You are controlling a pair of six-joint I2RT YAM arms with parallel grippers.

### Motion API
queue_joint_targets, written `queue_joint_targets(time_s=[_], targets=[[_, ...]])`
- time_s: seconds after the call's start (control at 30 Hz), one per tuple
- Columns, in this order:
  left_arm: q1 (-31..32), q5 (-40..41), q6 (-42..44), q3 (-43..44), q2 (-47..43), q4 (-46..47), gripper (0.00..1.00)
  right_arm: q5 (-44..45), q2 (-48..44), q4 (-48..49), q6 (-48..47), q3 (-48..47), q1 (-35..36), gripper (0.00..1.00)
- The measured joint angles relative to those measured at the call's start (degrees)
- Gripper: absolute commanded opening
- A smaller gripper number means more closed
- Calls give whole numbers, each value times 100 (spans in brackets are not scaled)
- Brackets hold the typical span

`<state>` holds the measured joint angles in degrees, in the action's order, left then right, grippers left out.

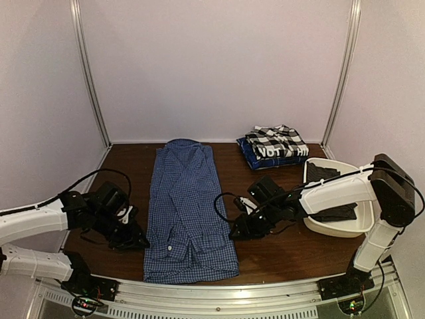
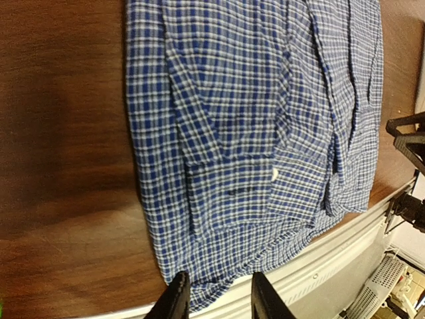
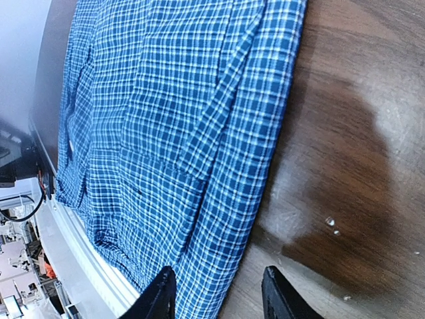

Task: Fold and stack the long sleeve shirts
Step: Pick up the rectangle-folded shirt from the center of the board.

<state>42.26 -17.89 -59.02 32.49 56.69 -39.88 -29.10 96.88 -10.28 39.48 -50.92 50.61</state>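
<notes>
The blue-and-white fine-check shirt [image 1: 188, 212] lies flat on the table [image 1: 265, 259], left of centre. It is folded into a long narrow strip with its sleeves turned in, its collar at the far end and its hem at the near edge. At the back, right of centre, the folded black-and-white large-check shirt [image 1: 275, 139] rests on the folded dark blue shirt [image 1: 255, 158], whose white lettering shows.

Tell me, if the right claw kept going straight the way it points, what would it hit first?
Most likely the blue-and-white checked shirt: the right gripper points at its side edge near the hem, with open jaws. Depth is unclear, so it might touch the table just before the cloth.
</notes>
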Motion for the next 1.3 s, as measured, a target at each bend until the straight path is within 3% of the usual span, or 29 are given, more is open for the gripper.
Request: queue_joint_targets(time_s=[0.23, 0.6, 1.3], targets=[[-354, -227, 238, -411, 313, 387, 43, -133, 0, 262, 136, 236, 127, 47], [-446, -450, 474, -739, 756, 1047, 44, -315, 103, 815, 391, 439, 179, 48], [-446, -807, 557, -782, 1314, 1711, 20, -654, 409, 1718, 704, 544, 181, 46]])
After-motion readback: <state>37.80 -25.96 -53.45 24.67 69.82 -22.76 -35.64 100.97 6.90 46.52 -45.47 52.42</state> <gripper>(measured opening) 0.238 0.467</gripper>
